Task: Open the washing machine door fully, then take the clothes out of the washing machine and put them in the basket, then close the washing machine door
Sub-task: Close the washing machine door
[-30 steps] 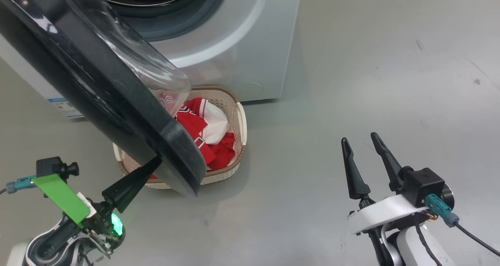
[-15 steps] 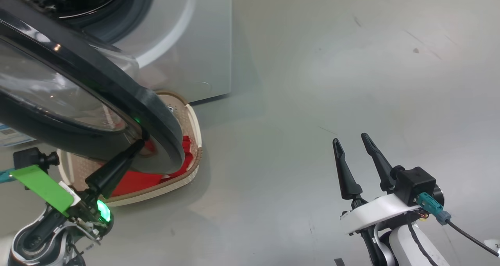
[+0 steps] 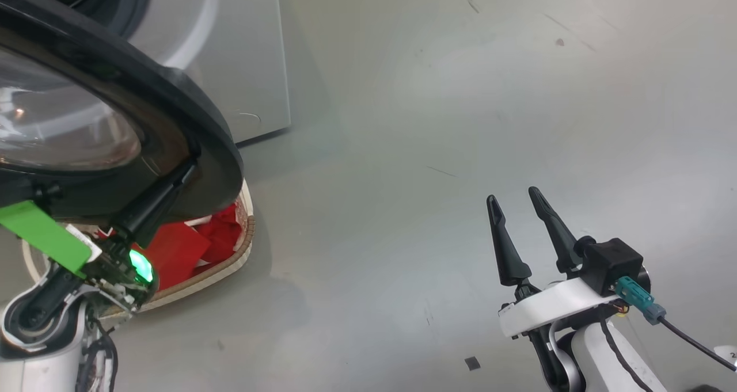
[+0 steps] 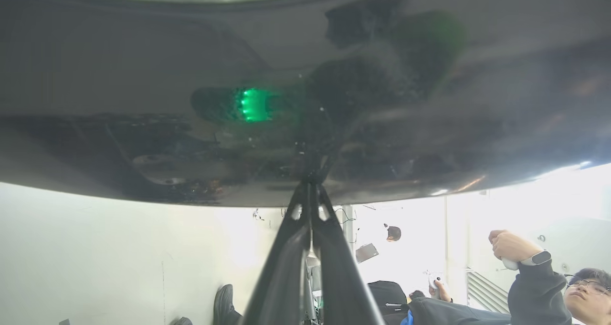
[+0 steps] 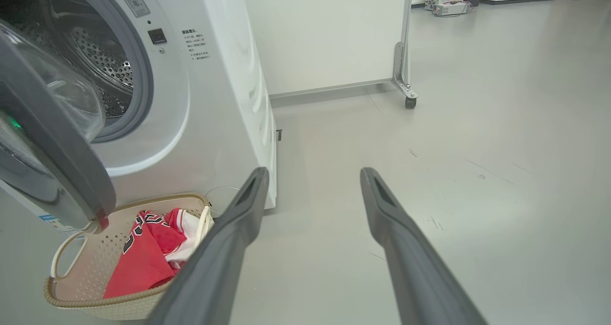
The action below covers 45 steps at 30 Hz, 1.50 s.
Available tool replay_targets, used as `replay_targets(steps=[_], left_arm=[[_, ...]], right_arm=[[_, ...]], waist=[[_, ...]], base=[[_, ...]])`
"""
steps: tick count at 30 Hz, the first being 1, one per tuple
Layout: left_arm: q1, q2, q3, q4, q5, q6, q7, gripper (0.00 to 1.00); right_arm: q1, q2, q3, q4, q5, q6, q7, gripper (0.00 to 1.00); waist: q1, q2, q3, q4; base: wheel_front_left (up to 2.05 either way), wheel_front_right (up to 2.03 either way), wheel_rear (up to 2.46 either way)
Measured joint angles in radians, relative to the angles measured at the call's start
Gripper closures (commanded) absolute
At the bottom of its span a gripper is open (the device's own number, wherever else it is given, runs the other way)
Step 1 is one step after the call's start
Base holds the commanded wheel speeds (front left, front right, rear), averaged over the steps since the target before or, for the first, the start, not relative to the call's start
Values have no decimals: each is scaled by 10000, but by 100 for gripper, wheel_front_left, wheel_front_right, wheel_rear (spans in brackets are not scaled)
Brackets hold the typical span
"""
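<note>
Head view: closed left tool [image 3: 189, 167] touches the washing machine door [image 3: 151, 90].

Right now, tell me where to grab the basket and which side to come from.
Probably grip the basket by the looped handle on its end nearest the open right gripper, coming from the floor side. That loop stands clear of the clothes; the door hangs over the other end.
</note>
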Motion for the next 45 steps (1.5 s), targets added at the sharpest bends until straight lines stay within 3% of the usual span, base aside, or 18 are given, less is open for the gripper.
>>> replay_targets(steps=[18,35,45], left_arm=[[-1651,523,274,347,119,453,-265,100],[-3143,729,431,583,303,748,-616,100],[-3473,732,445,1014,543,692,-694,100]], right_arm=[[-408,94,29,153,105,79,-6,0],[-828,150,-102,17,213,90,-88,0],[-858,167,-224,36,309,88,-88,0]], waist=[[0,0,973,-854],[0,0,1698,-1030],[0,0,1826,-1109]], base=[[0,0,0],[0,0,0],[0,0,0]])
